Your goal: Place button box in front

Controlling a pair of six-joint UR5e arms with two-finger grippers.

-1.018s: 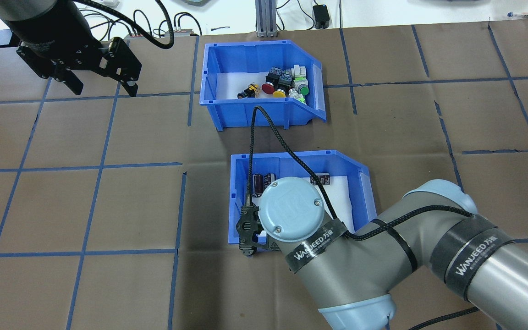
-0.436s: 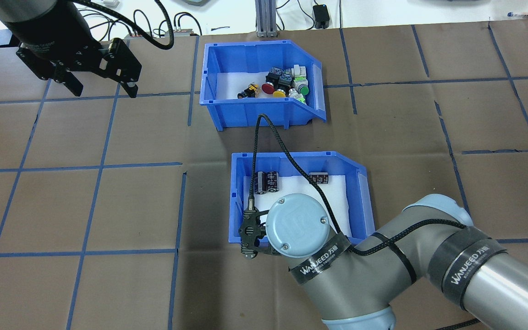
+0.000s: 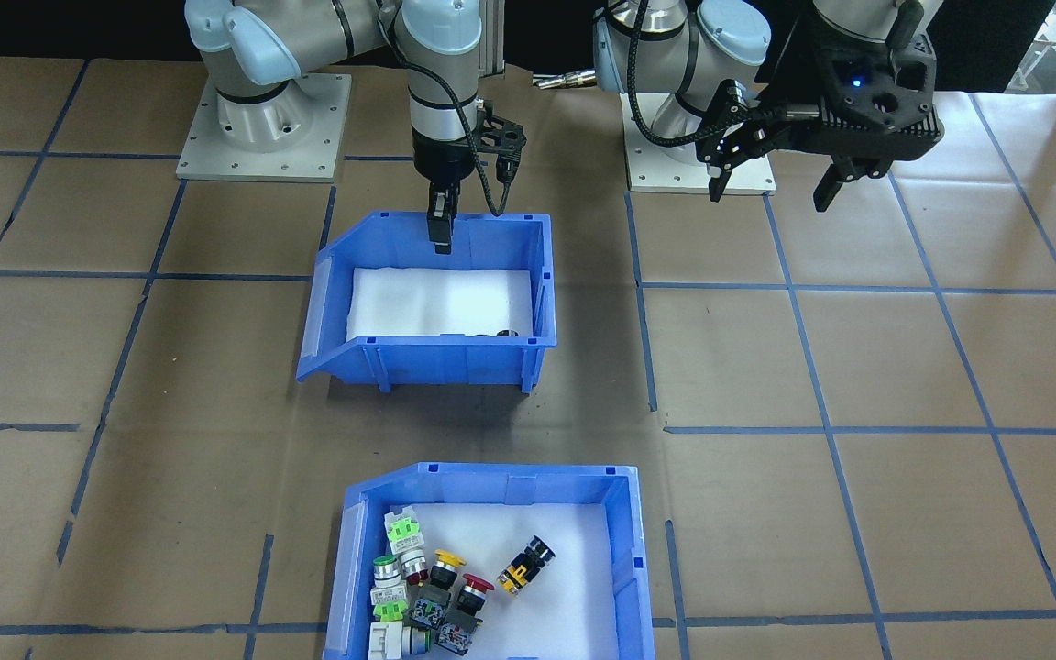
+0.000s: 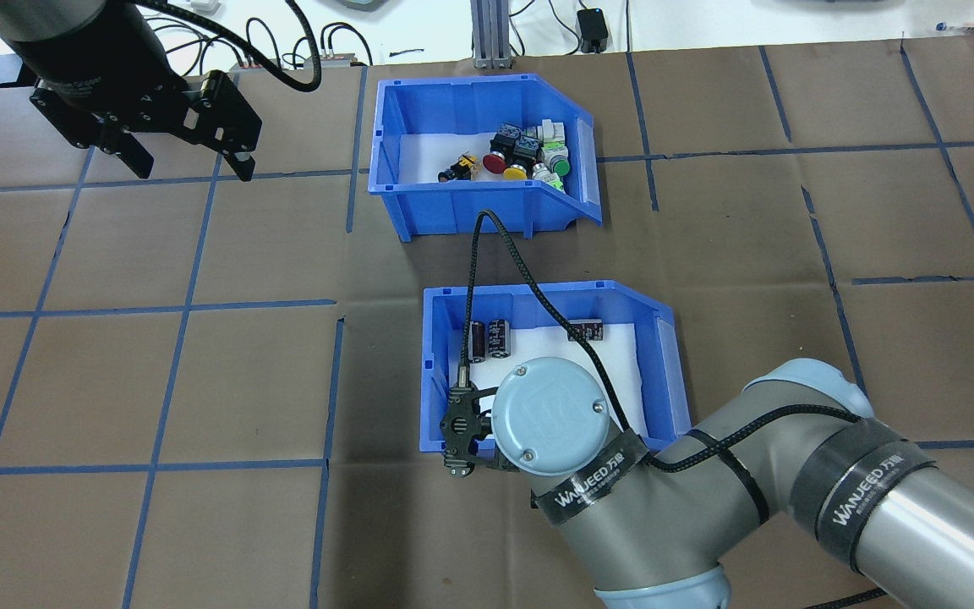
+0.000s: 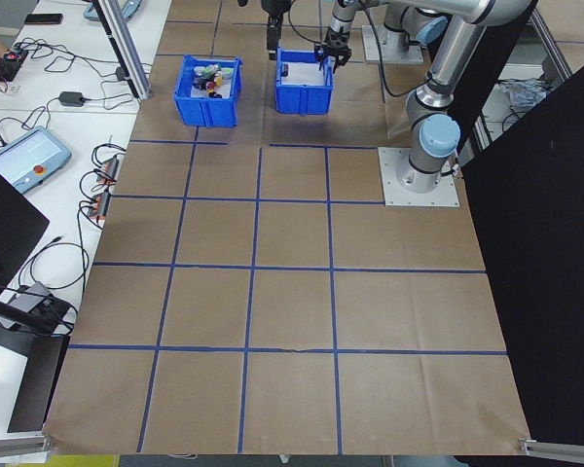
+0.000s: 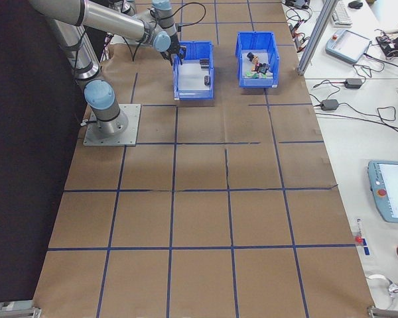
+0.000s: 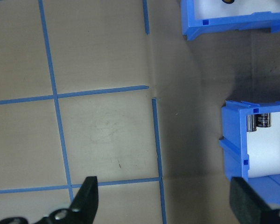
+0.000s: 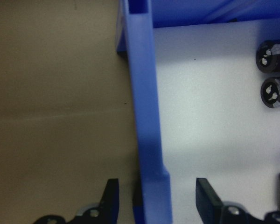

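The button box [image 4: 391, 182] is a blue bin with a white liner and a cluster of green, red, yellow and black switches [image 4: 521, 156]. It stands on the far side of the table from the robot, at the bottom edge of the front-facing view [image 3: 624, 550]. My left gripper [image 4: 191, 165] hangs open and empty over bare paper to the box's left, its fingertips [image 7: 88, 196] wide apart. My right gripper [image 8: 158, 200] is open astride the near wall of the other blue bin [image 4: 432, 372], one finger each side with small gaps.
The other blue bin [image 3: 542, 275] holds a few black cylinders [image 4: 487, 338] on white foam and sits between the robot and the button box. Blue tape lines grid the brown paper. Cables and devices lie beyond the table's far edge [image 4: 593, 30].
My right wrist has moved only slightly over the nearer bin. That bin has shifted very slightly. The left arm and the button box have not moved.
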